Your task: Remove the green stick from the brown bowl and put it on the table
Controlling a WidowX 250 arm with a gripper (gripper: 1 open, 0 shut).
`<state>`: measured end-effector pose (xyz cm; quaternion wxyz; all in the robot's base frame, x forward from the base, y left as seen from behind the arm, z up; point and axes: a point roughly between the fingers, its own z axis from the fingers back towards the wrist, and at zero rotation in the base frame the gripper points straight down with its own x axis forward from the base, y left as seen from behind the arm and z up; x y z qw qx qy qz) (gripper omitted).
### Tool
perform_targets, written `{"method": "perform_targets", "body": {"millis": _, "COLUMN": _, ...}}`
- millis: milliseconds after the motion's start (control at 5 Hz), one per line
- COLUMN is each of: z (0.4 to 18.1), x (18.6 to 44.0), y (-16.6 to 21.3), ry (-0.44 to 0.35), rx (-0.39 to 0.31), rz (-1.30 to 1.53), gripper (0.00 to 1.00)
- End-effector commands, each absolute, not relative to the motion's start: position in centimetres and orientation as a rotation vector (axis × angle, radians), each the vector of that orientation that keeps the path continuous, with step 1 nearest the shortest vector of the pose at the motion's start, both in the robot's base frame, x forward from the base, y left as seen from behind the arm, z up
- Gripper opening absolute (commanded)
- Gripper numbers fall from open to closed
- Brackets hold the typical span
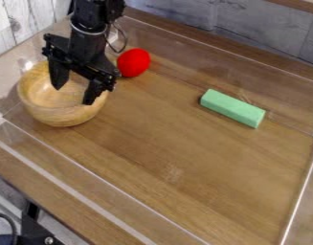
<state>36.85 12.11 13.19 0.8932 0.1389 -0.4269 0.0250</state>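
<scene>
Just the one camera view here, looking down at an angle over the counter (171, 163), which is a brown wood-grain top boxed in by low clear plastic walls.

The green stick (233, 108) is seen lying flat on the counter over on the right side of the view, well apart from everything else, angled a bit diagonally. So it's out of the bowl and sitting on bare wood.

The brown bowl (56, 103) is parked at the left, and nothing can be made out inside it. The gripper (76, 83) is held right over the bowl, pointing down, with its dark fingers spread apart and nothing clamped between them.

A red ball (133, 62) is spotted just behind the bowl, to the right of the arm.
</scene>
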Motion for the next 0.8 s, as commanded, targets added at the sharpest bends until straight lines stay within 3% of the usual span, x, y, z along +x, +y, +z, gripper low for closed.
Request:
{"method": "perform_targets", "body": {"millis": 0, "z": 15.0, "x": 36.3, "y": 13.3, "ry": -0.944, "rx": 0.307, "rz": 0.107, "gripper": 1.0}}
{"method": "perform_targets", "body": {"millis": 400, "z": 14.3, "x": 35.4, "y": 15.8, "ry": -0.976, "rx": 0.277, "rz": 0.227, "gripper": 1.0}}
{"method": "perform_targets", "body": {"millis": 600, "z": 13.8, "x": 35.3, "y": 16.4, "ry": -0.969, "rx": 0.164, "rz": 0.251, "gripper": 0.0}}
